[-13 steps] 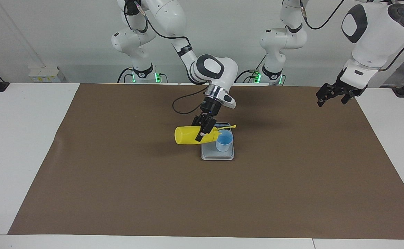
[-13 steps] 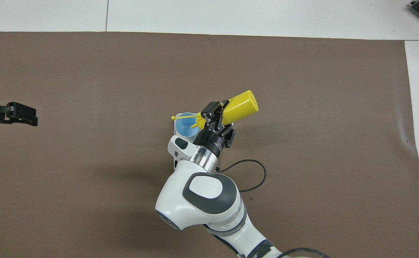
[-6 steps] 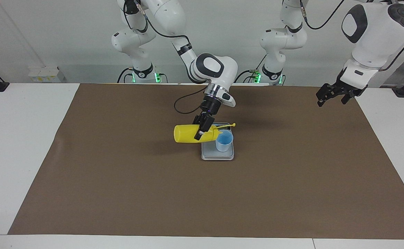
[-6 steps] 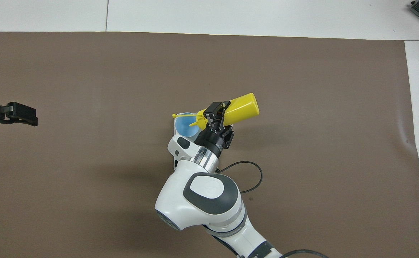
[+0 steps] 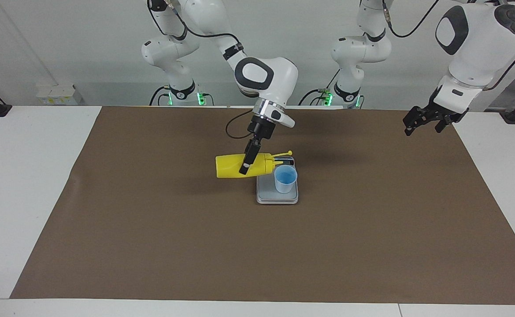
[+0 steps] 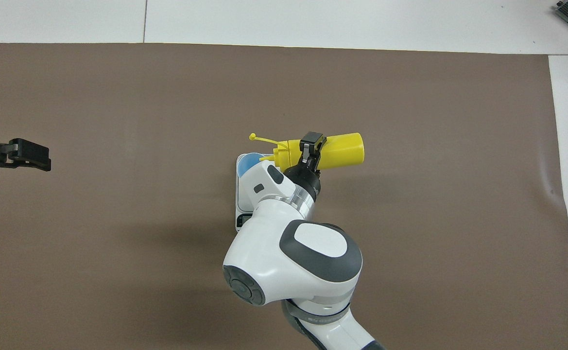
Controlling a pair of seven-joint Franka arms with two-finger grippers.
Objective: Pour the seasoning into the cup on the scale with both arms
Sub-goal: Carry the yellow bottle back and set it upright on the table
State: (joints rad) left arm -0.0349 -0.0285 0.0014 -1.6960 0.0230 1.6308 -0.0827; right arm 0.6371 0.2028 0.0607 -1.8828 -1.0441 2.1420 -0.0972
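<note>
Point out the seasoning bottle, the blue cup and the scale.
seasoning bottle (image 5: 228, 166): facing view, on its yellow body, near the base end.
blue cup (image 5: 285, 179): facing view, on its side wall just below the rim.
scale (image 5: 266, 193): facing view, on the bare grey plate beside the cup.

Two white jointed arms (image 5: 266, 79) are being seen, their rounded shells glossy. Dark grey oval panels are being shown on the elbow housings, and a dark round cap on one joint end. Black cables are being carried in loops along the links. A bright metal ring is being worn at each wrist. Green lights are being shown at the bases.
</note>
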